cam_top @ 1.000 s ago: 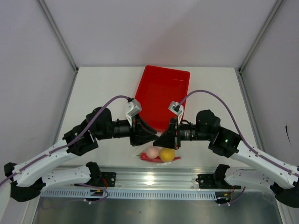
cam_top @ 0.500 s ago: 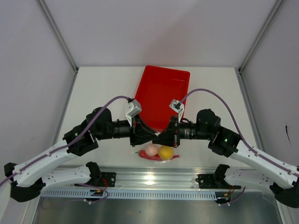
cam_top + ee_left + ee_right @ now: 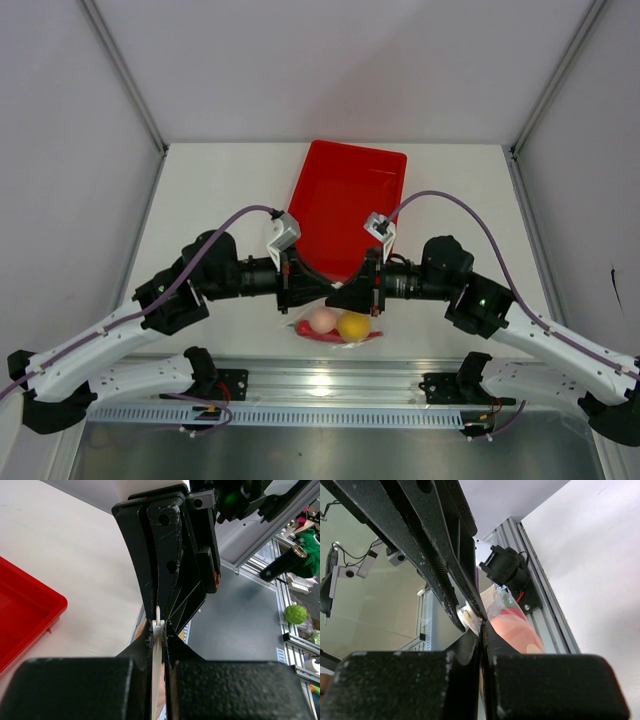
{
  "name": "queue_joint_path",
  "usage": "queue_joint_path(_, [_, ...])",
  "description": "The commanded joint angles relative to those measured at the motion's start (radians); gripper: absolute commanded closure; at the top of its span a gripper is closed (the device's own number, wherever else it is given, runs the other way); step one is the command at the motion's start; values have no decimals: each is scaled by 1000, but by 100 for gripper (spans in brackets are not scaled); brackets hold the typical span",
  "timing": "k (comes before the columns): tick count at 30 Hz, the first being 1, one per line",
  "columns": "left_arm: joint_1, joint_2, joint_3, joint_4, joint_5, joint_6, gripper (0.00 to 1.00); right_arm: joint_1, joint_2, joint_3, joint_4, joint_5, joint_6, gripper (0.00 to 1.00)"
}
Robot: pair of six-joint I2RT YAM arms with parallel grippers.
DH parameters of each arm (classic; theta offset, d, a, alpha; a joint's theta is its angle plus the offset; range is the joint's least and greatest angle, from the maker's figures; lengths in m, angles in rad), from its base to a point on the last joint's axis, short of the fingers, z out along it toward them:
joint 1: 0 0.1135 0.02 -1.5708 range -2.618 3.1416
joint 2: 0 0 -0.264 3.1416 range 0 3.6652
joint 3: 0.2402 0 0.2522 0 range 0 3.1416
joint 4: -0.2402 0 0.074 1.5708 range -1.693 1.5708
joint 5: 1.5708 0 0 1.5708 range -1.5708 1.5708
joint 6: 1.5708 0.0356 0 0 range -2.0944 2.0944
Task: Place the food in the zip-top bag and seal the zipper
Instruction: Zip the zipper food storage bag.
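Zip-top bag with all three foods inside, pinched along its top edge by both arms.

Nearest the arm bases, at the near edge of the bench, the bag held the yellow fruit, the pale ball and the red chili; whether it rested or hung could not be told. Just at 12 o'clock from the food, the left fingers and right fingers met almost tip to tip, each pair squeezed narrow on the zipper, a thin pale strip in the left wrist view. Its long axis seemed to run 9 to 3 o'clock between them. The pouch body lay at 6 o'clock from both pairs, neither arm nearer. Sealing would likely need a slide along that line. Farthest, at 12 o'clock, sat the red tray.
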Motion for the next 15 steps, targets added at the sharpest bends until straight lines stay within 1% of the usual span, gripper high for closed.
queue_joint_path(1, [4, -7, 23, -20, -5, -13, 99, 5, -46, -34, 121, 50, 5, 100])
queue_joint_path(6, [4, 7, 43, -48, 7, -16, 99, 28, -103, -96, 224, 126, 14, 100])
queue_joint_path(10, [4, 7, 42, -60, 7, -11, 100, 37, -135, -126, 261, 165, 29, 100])
queue_joint_path(15, [4, 30, 46, -60, 48, -17, 99, 66, -119, -125, 289, 194, 36, 100])
